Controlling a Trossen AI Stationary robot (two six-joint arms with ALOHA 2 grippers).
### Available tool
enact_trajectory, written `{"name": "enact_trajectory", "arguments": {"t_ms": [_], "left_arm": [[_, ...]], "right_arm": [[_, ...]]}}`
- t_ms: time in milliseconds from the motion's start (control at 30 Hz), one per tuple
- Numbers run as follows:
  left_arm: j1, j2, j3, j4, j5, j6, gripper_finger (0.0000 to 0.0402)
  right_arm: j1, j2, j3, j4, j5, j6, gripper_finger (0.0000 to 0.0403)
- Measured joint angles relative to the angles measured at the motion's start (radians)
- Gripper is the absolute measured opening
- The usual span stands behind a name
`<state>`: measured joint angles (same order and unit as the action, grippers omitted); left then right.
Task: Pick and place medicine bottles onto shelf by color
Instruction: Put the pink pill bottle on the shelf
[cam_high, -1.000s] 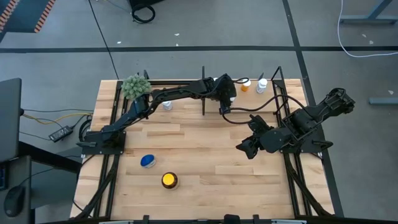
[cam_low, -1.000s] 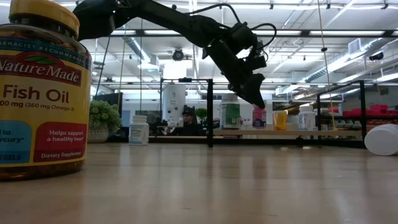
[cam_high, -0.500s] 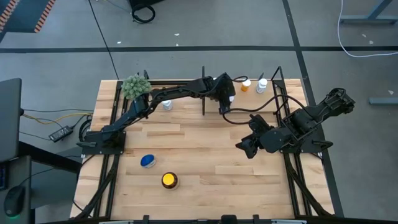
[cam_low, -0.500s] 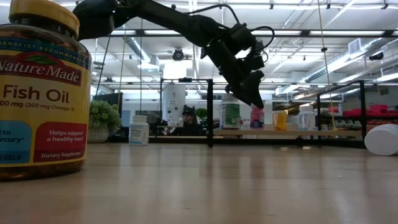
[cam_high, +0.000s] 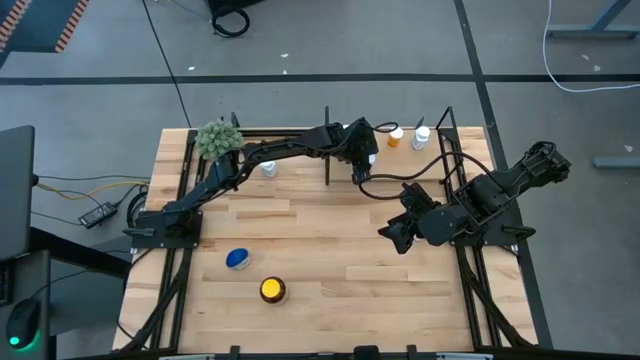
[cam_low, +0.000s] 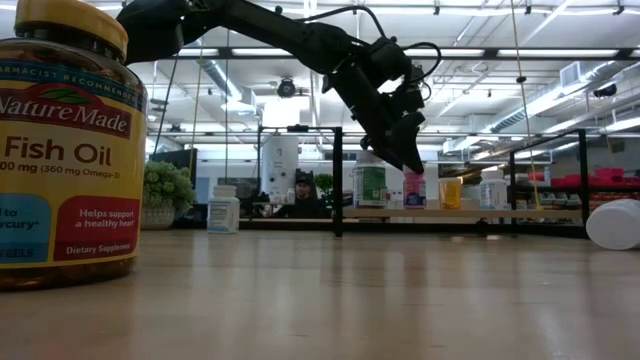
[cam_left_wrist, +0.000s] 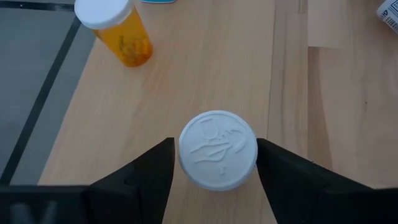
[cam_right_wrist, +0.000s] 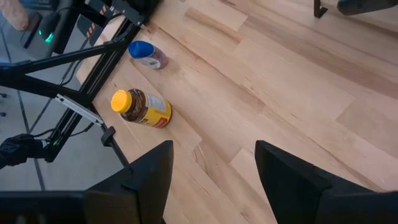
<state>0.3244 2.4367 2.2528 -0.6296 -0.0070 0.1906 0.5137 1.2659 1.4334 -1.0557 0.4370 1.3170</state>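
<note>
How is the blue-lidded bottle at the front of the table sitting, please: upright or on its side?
Upright. The right wrist view shows the blue-lidded bottle standing on the table, its lid on top.

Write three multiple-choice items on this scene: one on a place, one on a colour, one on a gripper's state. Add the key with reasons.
1. Where is the left gripper?
A. Over the shelf at the table's far edge
B. By the blue-lidded bottle
C. Off the table

2. What colour is the cap of the bottle between the left gripper's fingers?
A. Yellow
B. White
C. Blue

3. What is the state of the right gripper?
A. Shut on the fish oil bottle
B. Shut on nothing
C. Open, holding nothing

Key: 1 A, the high view shows the left arm stretched to the far shelf. 2 B, the left wrist view shows a white embossed cap between the fingers. 3 C, the right wrist view shows bare table between the spread fingers, with the fish oil bottle far off.
</note>
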Motion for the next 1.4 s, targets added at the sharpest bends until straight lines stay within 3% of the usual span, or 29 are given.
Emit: {"name": "enact_trajectory", "arguments": {"t_ms": [433,700,867,1100,1300,1400], "left_arm": [[0.001,-0.027,-0.002,0.003,0.017,0.032,0.0305],[0.003,-0.081,-0.002,-0.153,-0.017,0.038,0.0322],[0.003,-0.168,-0.002,-0.265,-0.019,0.036,0.0306],[-0.014,-0.327,-0.001,-0.27,-0.001,-0.027,0.027],[-0.033,-0.45,-0.001,-0.274,0.004,-0.077,0.0216],[-0.037,-0.499,-0.001,-0.283,0.004,-0.115,0.0181]], "right_arm": [[0.0,0.0,0.0,0.0,0.002,-0.01,0.0234],[0.012,0.009,0.0,-0.058,0.069,-0.072,0.0227],[0.037,0.026,0.0,-0.129,0.121,-0.136,0.017],[0.016,0.027,0.0,-0.162,0.106,-0.169,0.0016],[0.006,0.043,0.0,-0.142,-0.017,-0.183,0.0008],[-0.007,0.081,-0.008,-0.21,0.021,-0.283,0.0007]]}}
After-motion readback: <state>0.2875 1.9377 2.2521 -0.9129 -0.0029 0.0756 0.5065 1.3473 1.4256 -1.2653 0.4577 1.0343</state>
